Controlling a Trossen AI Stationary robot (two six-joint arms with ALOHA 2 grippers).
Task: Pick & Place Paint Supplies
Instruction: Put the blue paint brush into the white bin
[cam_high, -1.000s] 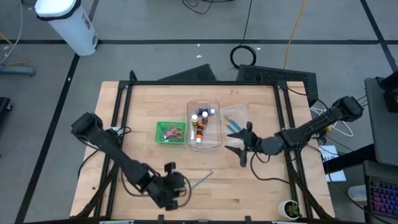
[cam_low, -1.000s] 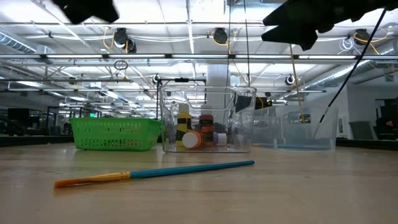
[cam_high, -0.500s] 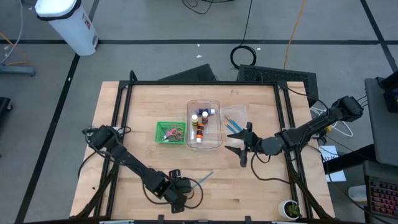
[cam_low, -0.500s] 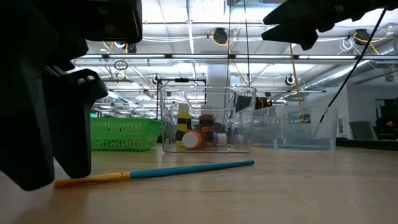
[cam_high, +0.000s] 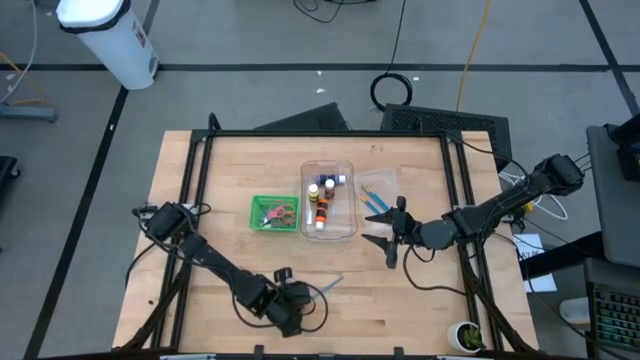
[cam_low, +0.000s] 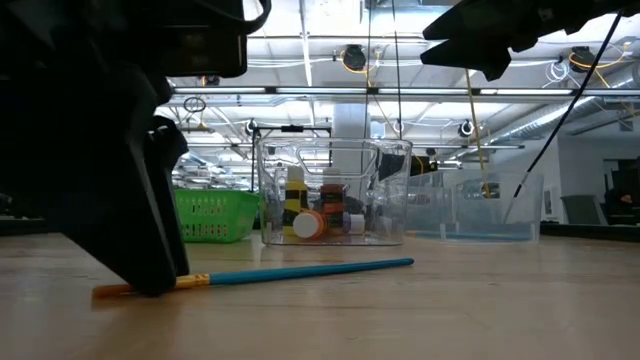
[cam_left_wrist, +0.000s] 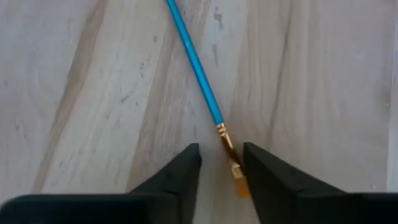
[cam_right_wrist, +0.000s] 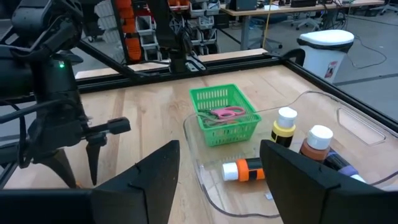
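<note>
Left pincer (cam_left_wrist: 221, 168) has descended, fingers parted astride the thin blue orange-tipped paintbrush (cam_left_wrist: 200, 71); grasp imminent. Right pincer (cam_high: 392, 232) waits released.

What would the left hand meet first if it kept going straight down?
The blue brush: its orange bristle end lies between the left hand's open fingers, then the table just beneath.

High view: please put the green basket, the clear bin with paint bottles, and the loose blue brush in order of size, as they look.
1. clear bin, largest.
2. green basket, clearly smaller.
3. blue brush, a thin sliver, partly hidden by the left gripper.
</note>
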